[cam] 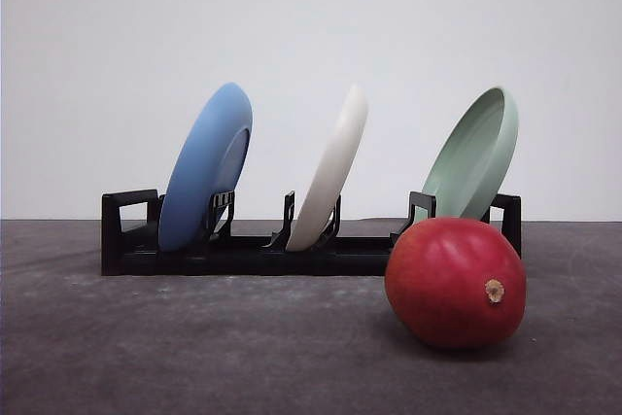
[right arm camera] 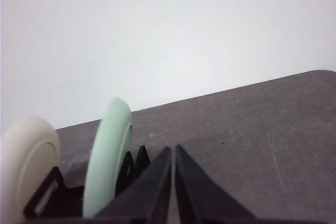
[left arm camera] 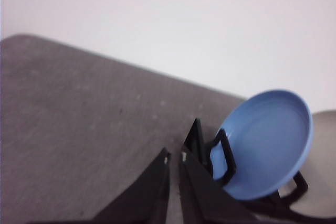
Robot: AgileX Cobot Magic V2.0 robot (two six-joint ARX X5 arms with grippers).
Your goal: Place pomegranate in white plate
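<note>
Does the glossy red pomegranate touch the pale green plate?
Cannot tell. In the front view the pomegranate overlaps the pale green plate and black rack, apparently nearer the camera, but no gap or contact shows.

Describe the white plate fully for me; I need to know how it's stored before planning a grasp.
The white plate is round, shallow and matte cream, with a raised rim. It stands on edge in the middle slot of the black rack, tilted with its top toward the right in the front view, between the blue plate and the green plate. Only the rack touches it; nothing lies in it.
</note>
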